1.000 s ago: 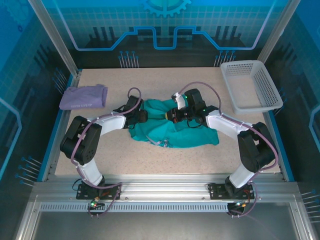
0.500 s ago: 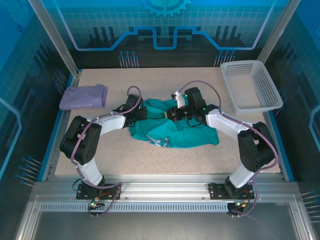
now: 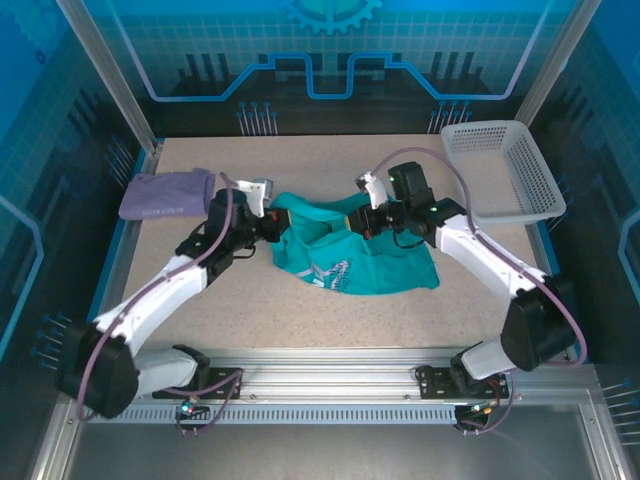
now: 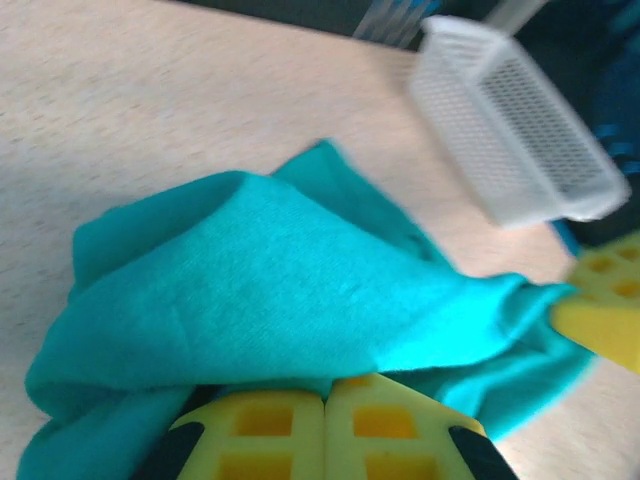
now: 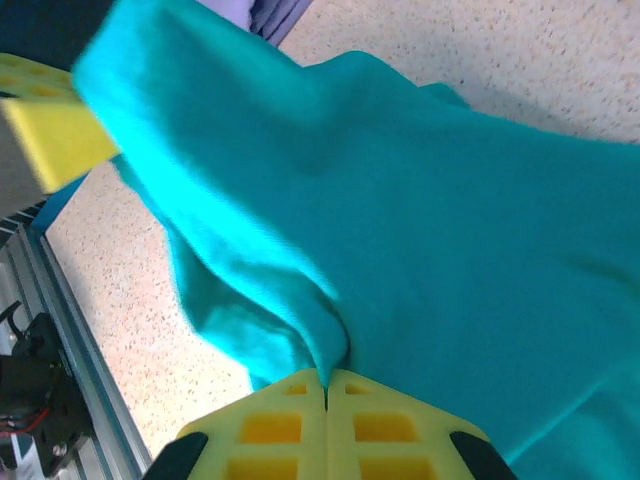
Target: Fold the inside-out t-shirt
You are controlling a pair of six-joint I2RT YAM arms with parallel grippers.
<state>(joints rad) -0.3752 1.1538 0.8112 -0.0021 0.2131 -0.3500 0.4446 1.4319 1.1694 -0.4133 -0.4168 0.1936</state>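
The inside-out t-shirt (image 3: 350, 262), teal-green and crumpled, hangs lifted between both grippers over the middle of the table, with a pale print showing on its lower front. My left gripper (image 3: 274, 226) is shut on its left edge, and the cloth (image 4: 300, 290) bunches just above the closed yellow fingers (image 4: 260, 425). Near the shirt's middle my right gripper (image 3: 352, 222) is shut too, with a fold of the t-shirt (image 5: 420, 230) pinched between its fingers (image 5: 390, 425).
A folded lavender garment (image 3: 166, 194) lies at the table's left edge. A white mesh basket (image 3: 500, 170) stands at the back right corner and shows as a blurred white basket (image 4: 505, 130) in the left wrist view. The metal frame runs along the near edge.
My left gripper has shut on the shirt's left edge. Both arms have risen and drawn apart, lifting and spreading the shirt so that the pale print now faces up.
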